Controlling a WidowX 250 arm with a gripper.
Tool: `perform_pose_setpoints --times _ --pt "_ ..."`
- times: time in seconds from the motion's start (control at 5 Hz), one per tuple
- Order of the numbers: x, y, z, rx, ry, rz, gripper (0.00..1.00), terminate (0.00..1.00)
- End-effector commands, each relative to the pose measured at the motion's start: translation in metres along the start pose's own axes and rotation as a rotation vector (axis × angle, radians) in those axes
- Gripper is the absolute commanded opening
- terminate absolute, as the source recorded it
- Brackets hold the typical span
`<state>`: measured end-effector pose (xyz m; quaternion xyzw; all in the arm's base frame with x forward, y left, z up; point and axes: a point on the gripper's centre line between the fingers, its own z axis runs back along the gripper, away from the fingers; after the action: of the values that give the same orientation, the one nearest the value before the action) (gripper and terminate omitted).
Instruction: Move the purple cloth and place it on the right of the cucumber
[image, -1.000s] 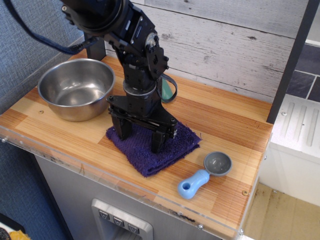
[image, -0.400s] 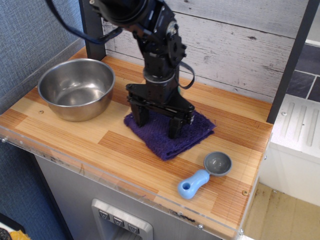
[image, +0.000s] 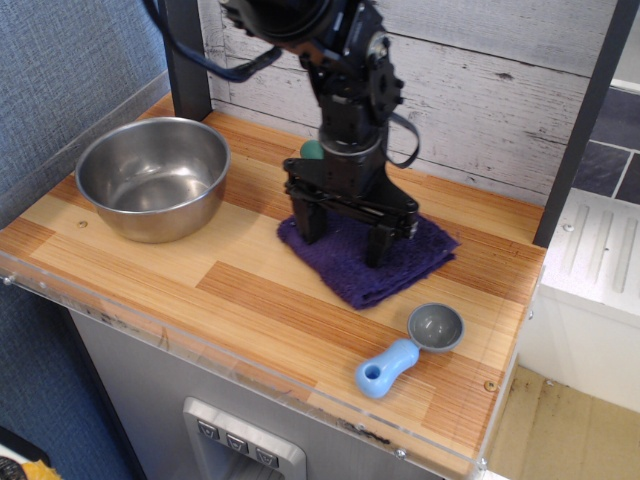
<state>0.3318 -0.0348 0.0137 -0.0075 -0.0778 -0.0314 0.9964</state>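
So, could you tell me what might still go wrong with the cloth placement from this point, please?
The gripper stands with fingers spread, pressing on the purple cloth. If it lifts carelessly, terry loops could snag a fingertip and drag the cloth.
The cucumber is mostly hidden behind the arm; only a green end shows, so the arm might nudge it while retreating.
The blue scoop lies just in front of the cloth's near corner; further sliding could bump it.

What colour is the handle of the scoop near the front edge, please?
Light blue; the scoop has a grey cup, seen clearly in the observation.image view.
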Motion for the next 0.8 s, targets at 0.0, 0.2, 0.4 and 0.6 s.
perform_pose_setpoints --times 0.0,0.2,0.4,0.6 --pt "0.005 -0.027 -0.002 -0.002 -0.002 -0.054 1.0 0.0" --pt "0.014 -0.035 0.001 -0.009 -0.011 -0.059 1.0 0.0" --pt "0.022 -0.042 0.005 -0.018 -0.022 -0.053 1.0 0.0" --pt "0.025 -0.042 0.01 -0.015 -0.031 -0.048 1.0 0.0"
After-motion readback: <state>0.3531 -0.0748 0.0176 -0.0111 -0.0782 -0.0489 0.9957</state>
